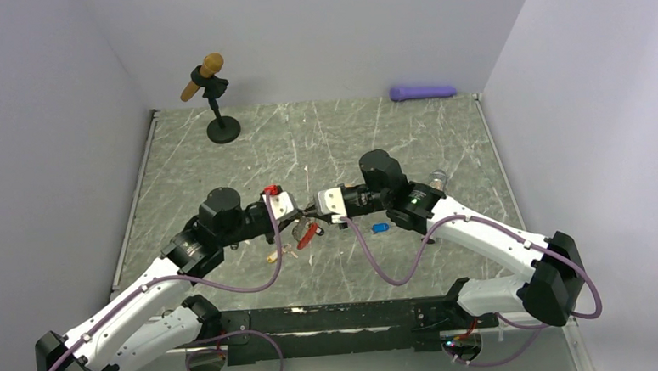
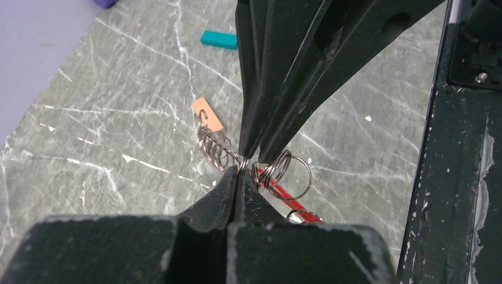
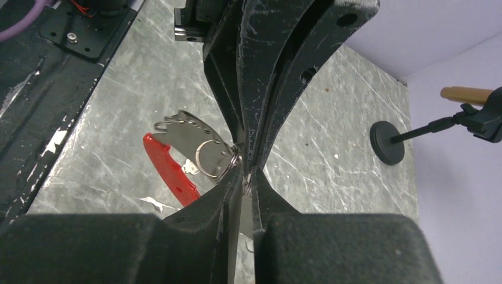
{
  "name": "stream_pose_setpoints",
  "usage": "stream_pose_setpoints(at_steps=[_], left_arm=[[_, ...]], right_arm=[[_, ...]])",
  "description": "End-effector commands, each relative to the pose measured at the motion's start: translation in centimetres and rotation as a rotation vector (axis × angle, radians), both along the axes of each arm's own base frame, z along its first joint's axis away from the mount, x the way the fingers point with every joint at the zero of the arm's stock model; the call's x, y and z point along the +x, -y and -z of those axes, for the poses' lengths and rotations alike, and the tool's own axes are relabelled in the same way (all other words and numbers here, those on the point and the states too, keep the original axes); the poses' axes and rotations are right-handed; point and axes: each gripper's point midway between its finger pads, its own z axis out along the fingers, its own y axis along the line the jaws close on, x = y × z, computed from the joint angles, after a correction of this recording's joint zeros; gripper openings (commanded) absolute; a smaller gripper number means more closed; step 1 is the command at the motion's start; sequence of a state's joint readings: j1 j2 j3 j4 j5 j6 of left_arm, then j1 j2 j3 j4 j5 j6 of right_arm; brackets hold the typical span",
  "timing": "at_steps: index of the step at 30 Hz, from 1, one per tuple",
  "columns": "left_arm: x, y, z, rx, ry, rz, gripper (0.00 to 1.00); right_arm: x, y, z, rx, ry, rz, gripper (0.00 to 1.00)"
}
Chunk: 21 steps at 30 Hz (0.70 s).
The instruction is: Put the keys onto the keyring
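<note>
At the desk's far left, stand (image 1: 222, 127): black round foot, upright stem, with a tan handle clamped at a tilt on top.
Left gripper (image 2: 240, 173): jaws pressed together on the silver chain (image 2: 284, 171) of the keyring (image 1: 309, 234), tip to tip with the other arm over the middle of the desk (image 1: 442, 145).
Tan block (image 2: 207, 114): on the desk, just beside the coiled rings; whether it is joined to them is unclear.
Keyring: red clip hangs below the two meeting tips, and the rings bunch on both sides of the grip.
Right gripper (image 3: 247, 177): tips at the same chain, a thin slit between the fingers; grip or release cannot be told.
Teal block (image 1: 380, 228): on the desk, near the right wrist.
Purple object (image 1: 423, 91): against the back wall, far right.
</note>
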<state>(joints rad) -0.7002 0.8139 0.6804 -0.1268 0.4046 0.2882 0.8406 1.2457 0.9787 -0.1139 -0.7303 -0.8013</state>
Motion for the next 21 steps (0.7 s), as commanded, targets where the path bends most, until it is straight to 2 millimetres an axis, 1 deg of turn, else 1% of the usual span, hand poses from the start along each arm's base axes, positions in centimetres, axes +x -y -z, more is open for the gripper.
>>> stream_pose_setpoints(at_steps=[1,8,16,21], left_arm=[[0.2,-0.5,-1.7,0.025,0.044,-0.015,0.00],[0.0,-0.6,-2.2,0.019,0.047,-0.012,0.00],[-0.3,-0.4,-2.7,-0.001,0.057,0.008,0.00],[-0.5,-0.2,-3.0,-0.012,0.061,0.021,0.00]], right_arm=[[-0.8,-0.7,-1.9,0.039,0.018,-0.066,0.13],[-0.5,-0.9,-1.1,0.011,0.005,-0.061,0.13],[-0.1,-1.1,-0.8,0.010,0.009,-0.053,0.18],[-0.1,-1.2,-0.5,0.005,0.011,-0.053,0.19]])
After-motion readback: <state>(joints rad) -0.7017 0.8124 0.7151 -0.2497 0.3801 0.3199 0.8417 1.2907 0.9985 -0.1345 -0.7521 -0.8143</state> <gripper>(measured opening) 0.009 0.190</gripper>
